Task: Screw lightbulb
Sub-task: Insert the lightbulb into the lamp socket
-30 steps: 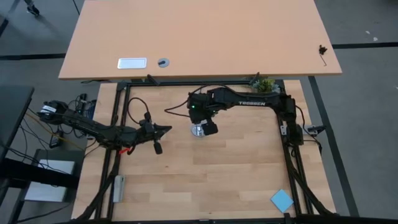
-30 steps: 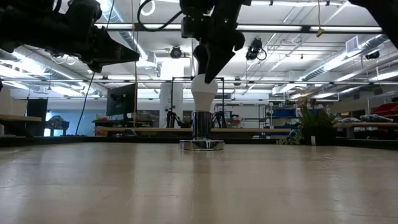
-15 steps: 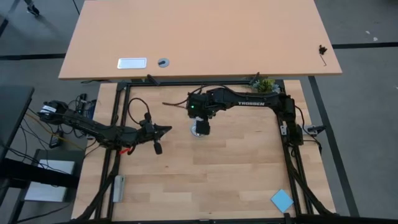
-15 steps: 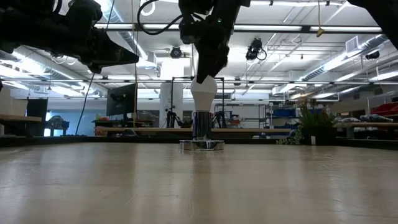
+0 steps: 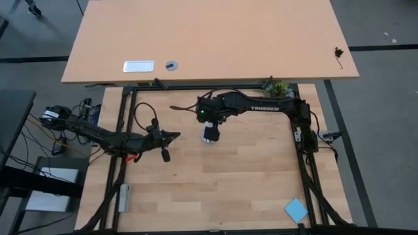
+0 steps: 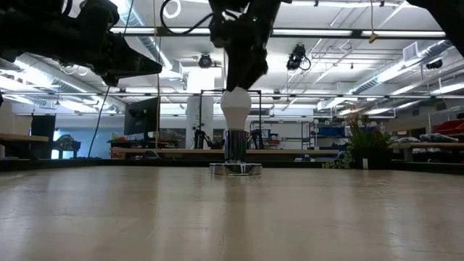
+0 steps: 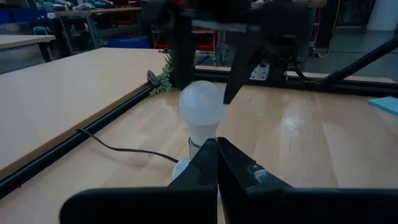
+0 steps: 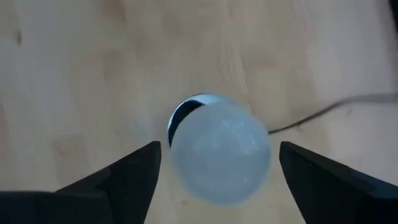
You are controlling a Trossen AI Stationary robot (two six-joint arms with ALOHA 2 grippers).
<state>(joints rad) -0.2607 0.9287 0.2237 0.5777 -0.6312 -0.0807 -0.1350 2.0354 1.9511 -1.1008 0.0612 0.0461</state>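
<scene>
My right gripper (image 8: pixel 214 171) hangs fingers spread, straight above the lightbulb (image 6: pixel 235 109), centre frame; the bulb stands upright in its socket (image 6: pixel 235 156) (left arm parked left).

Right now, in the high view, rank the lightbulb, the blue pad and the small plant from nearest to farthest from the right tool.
1. The lightbulb: directly under the right tool, mid-table, fingers open on either side of it.
2. The small plant: at the table's far edge, on the right arm's side.
3. The blue pad: near corner on the right, clearly farthest.
</scene>
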